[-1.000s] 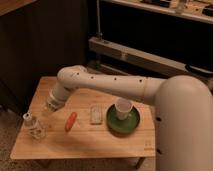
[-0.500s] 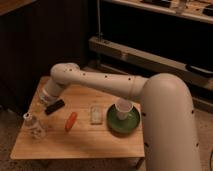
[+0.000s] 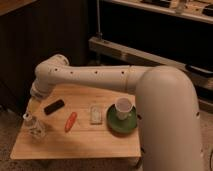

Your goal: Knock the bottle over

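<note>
The bottle (image 3: 34,126) stands upright near the front left corner of the wooden table (image 3: 85,142). It is small and clear, with a whitish cap and a pale speckled body. My gripper (image 3: 31,106) is at the end of the white arm (image 3: 90,76), at the table's left edge, just behind and above the bottle. I cannot tell whether it touches the bottle.
A black oblong object (image 3: 54,106) lies right of the gripper. An orange-red item (image 3: 70,121) lies mid-table, and a flat clear rectangular container (image 3: 95,113) lies beside it. A white cup (image 3: 123,107) stands on a green plate (image 3: 120,125) at the right. Dark cabinets and shelving stand behind.
The arm has swung left and its wrist has risen near the table's left edge, closer to the bottle. The black object is now uncovered. The bottle still stands upright.
</note>
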### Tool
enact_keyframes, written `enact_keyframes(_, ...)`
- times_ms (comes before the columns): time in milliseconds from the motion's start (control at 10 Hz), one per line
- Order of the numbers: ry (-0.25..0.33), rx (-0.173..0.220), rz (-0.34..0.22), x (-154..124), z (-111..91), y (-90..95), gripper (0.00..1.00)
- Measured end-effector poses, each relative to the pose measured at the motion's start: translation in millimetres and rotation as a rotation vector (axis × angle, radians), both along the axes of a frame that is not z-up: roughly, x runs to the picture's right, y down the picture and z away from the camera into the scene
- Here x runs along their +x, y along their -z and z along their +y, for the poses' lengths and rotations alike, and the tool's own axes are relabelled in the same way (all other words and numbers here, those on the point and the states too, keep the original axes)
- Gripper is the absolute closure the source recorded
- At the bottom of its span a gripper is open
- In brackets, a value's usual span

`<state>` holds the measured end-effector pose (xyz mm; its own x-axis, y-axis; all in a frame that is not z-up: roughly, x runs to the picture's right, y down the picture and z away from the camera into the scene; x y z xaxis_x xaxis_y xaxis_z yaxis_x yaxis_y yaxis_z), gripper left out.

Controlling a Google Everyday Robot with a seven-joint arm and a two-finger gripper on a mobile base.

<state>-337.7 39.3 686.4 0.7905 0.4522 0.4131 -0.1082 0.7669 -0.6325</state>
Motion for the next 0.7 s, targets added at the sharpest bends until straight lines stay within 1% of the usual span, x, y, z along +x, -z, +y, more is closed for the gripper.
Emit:
enact_keyframes(100, -0.029, -0.014, 0.001, 5.9, -7.7, -5.7, 0.56)
enact_keyframes(200, -0.048, -0.032, -0.012, 12.6, -15.9, -10.2, 0.64)
enact_keyframes(300, -0.06, -0.058, -0.04, 16.0, -24.1, -11.1, 0.76)
enact_keyframes(400, -0.063, -0.086, -0.071, 13.9, -27.3, -9.2, 0.87)
enact_keyframes(500, -0.059, -0.111, -0.098, 7.7, -26.7, -5.3, 0.95)
enact_keyframes(600, -0.049, -0.136, -0.117, -0.8, -24.1, -1.0, 1.0)
enact_keyframes(700, -0.024, -0.161, -0.138, -16.8, -14.5, 7.2, 1.0)
